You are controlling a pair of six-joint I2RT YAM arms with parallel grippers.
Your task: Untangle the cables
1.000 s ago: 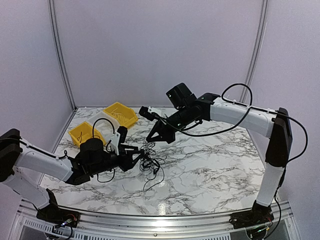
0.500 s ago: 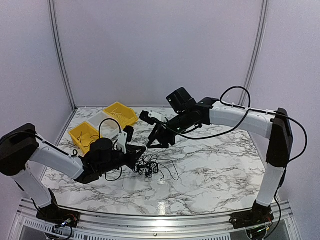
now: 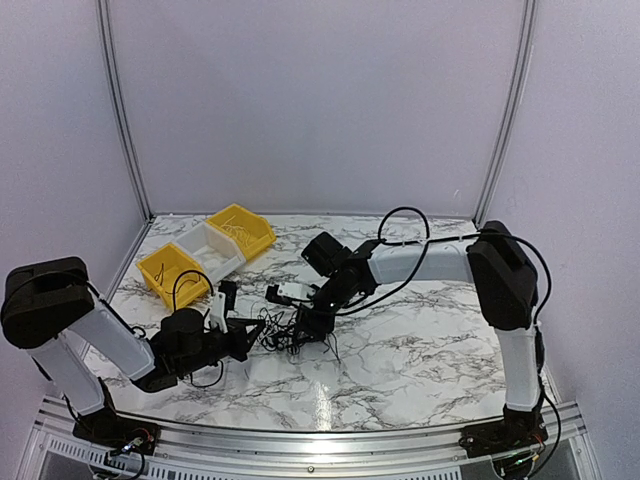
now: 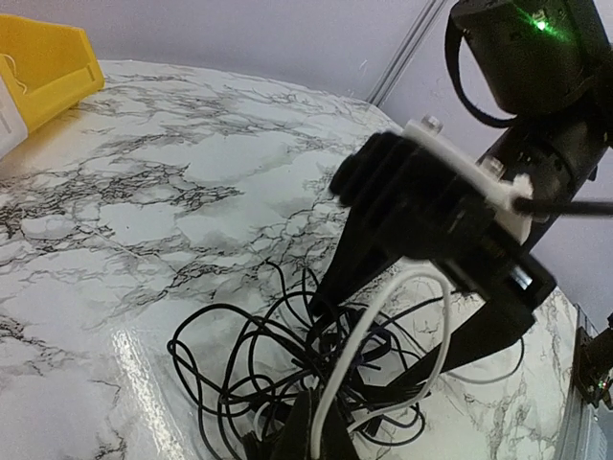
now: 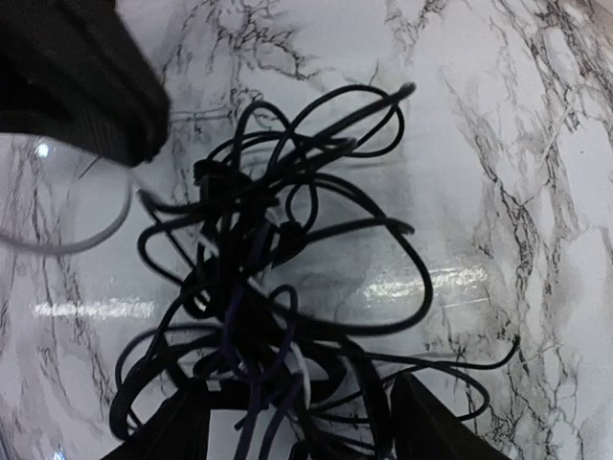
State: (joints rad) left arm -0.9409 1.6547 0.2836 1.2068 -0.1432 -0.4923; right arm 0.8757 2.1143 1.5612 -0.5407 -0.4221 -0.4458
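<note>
The cables (image 3: 288,334) lie as one tangled clump of thin black strands on the marble table (image 3: 420,340), left of centre. My left gripper (image 3: 250,338) is low at the clump's left edge. In the left wrist view its fingers (image 4: 321,422) are shut on strands at the edge of the cables (image 4: 249,359), and a white strand (image 4: 383,316) arches over them. My right gripper (image 3: 305,325) has come down on the clump's right side. In the right wrist view it is open (image 5: 302,422), with its fingers either side of the cables (image 5: 278,259).
Two yellow bins (image 3: 241,228) (image 3: 168,270) and a white bin (image 3: 207,245) stand at the back left of the table. The left gripper's black body (image 5: 77,81) fills the top left of the right wrist view. The two grippers are close together over the clump.
My right gripper has opened and dropped from above the table onto the clump. My left gripper has shut and drawn back to the left, low at the clump's edge.
</note>
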